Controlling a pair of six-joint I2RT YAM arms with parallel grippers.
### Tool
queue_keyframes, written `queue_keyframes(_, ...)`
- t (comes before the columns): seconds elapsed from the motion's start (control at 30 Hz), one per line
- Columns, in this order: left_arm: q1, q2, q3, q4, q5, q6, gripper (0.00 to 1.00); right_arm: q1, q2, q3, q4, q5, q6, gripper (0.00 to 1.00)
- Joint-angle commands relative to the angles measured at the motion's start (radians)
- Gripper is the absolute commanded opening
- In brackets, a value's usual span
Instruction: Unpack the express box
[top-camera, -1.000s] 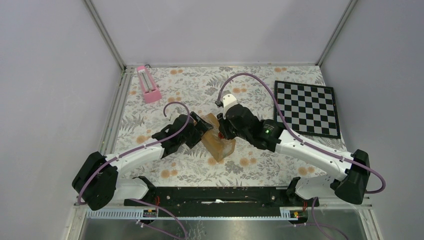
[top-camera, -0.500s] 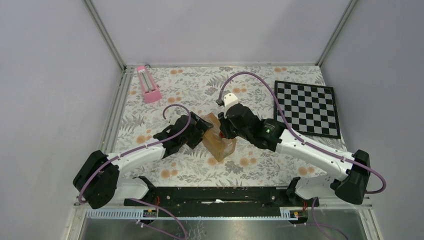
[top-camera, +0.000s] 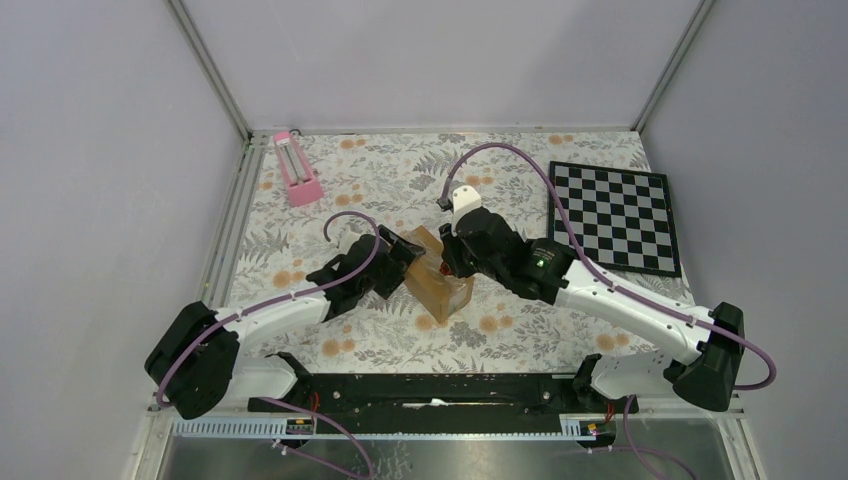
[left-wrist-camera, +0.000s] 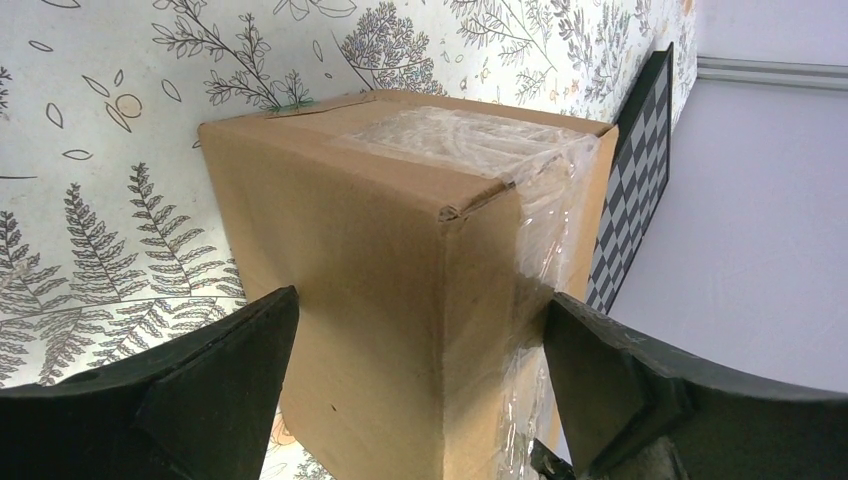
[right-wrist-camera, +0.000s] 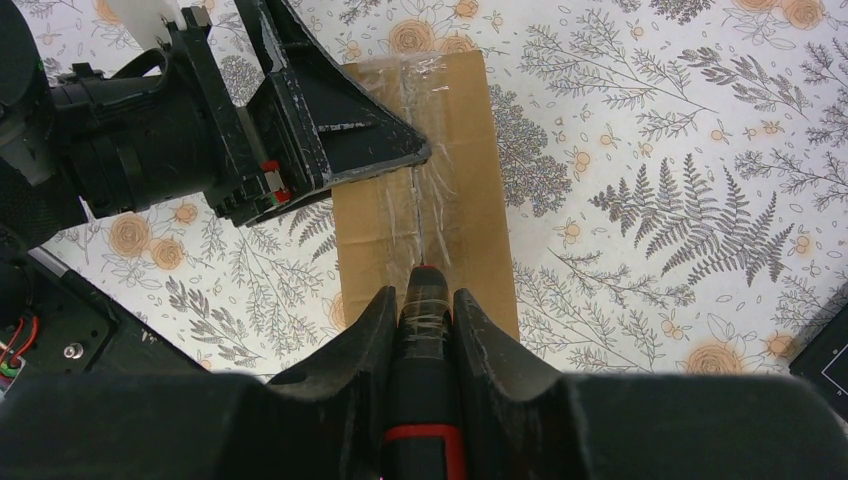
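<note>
The express box (top-camera: 437, 285), a brown carton with clear tape along its top seam, lies on the floral table mat. It also shows in the left wrist view (left-wrist-camera: 400, 250) and the right wrist view (right-wrist-camera: 470, 150). My left gripper (top-camera: 395, 262) clamps the box's left end, one finger on each side (left-wrist-camera: 418, 300). My right gripper (top-camera: 447, 268) is shut on a black tool with a red band (right-wrist-camera: 425, 330). The tool's tip rests on the taped seam on top of the box. No white label shows.
A black-and-white chessboard (top-camera: 613, 217) lies at the right of the mat. A pink metronome-like object (top-camera: 297, 170) stands at the back left. Grey walls enclose the mat on three sides. The arm bases and a black rail sit along the near edge.
My right wrist has shifted slightly to the right and away with the tool still on the box. The left gripper and the box have hardly moved.
</note>
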Motion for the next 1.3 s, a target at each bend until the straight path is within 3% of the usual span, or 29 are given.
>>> queue_keyframes(0.0,0.023,0.022,-0.042,-0.141,-0.178,0.009,0.93,0.005,-0.056,0.002,-0.116,-0.021,0.01,0.0)
queue_keyframes(1.27,0.067,0.056,-0.032,-0.206,-0.186,-0.052,0.93,0.005,-0.127,-0.077,-0.255,-0.117,0.064,0.0)
